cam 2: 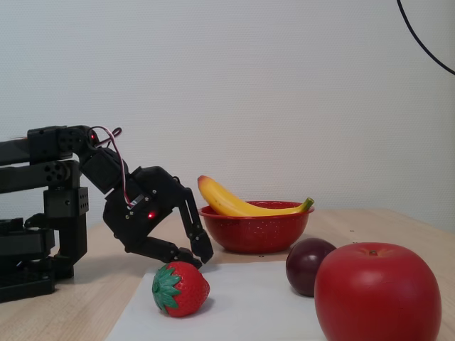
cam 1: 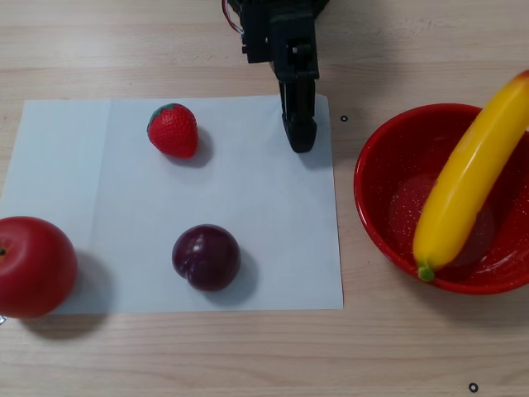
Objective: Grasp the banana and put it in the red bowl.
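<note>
Black two-finger plastic gripper: empty, fingertips nearly together with a small gap, low over the white paper sheet, clear of the bowl.

Long curved glossy yellow toy banana: lies across the round glossy red bowl, speckled white inside; green stem end on the near rim, orange-red tip jutting past the far rim.

Step, as judged: placement done; arm already withdrawn from the bowl and lowered to rest; only staying still appears left.

Also present: matte red strawberry with green cap, dark purple plum, large shiny red apple, pale wood-grain table.
</note>
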Action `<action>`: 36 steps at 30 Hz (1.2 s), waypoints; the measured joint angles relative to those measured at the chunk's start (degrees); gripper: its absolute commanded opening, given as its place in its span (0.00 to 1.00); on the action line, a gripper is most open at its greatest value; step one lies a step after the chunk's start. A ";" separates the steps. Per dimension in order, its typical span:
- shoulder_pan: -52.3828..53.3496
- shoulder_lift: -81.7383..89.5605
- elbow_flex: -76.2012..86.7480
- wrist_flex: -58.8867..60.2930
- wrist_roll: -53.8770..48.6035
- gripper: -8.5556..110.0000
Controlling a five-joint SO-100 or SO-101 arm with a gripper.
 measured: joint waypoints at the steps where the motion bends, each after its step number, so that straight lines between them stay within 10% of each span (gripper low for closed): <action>1: 0.00 0.00 0.00 1.32 -0.53 0.07; 36: 0.62 0.18 0.00 8.79 -1.49 0.07</action>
